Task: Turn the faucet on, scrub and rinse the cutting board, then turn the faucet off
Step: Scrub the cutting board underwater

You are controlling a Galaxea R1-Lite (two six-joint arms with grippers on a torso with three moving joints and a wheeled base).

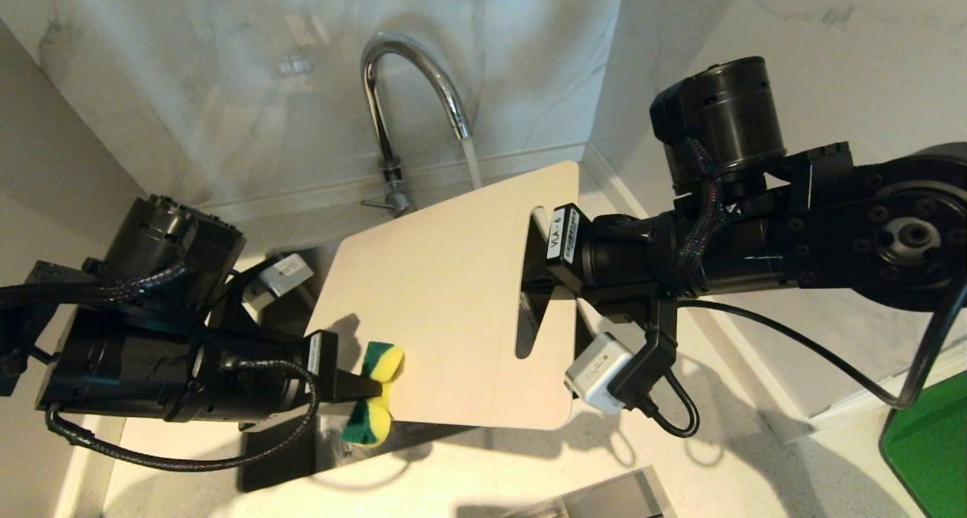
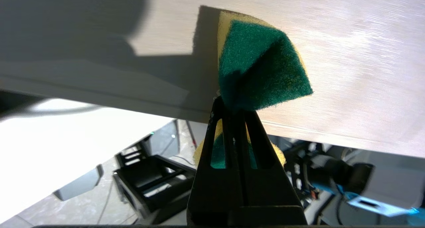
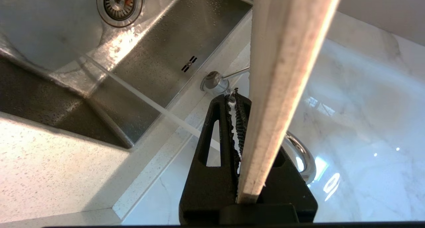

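Fingers of our left gripper (image 1: 361,386) were pinched hard on a yellow foam sponge with a green scouring face (image 1: 375,392), folding it so that one lobe lay against the near corner of the board and the other hung off its edge. We read that in the left wrist view too, where the sponge (image 2: 262,65) pressed on the pale surface. Our right gripper (image 1: 538,265) was closed on the large cream plastic cutting board with rounded corners (image 1: 438,291), clamping it at the slotted handle end and holding it tilted above the stainless steel sink (image 3: 159,58). From the left gripper the board stretched away up and to the right, its long axis running from the sponge's end toward our right gripper; the tall chrome gooseneck faucet's running stream (image 1: 470,159) appeared to pass behind the board's far edge into the sink rather than onto the face. We judged the scrubbing barely begun: nearly all the face lay beyond the sponge, toward the right gripper. The left arm was nearer the board's face, and the right nearer the thin lever (image 1: 376,202) at the tap's base.
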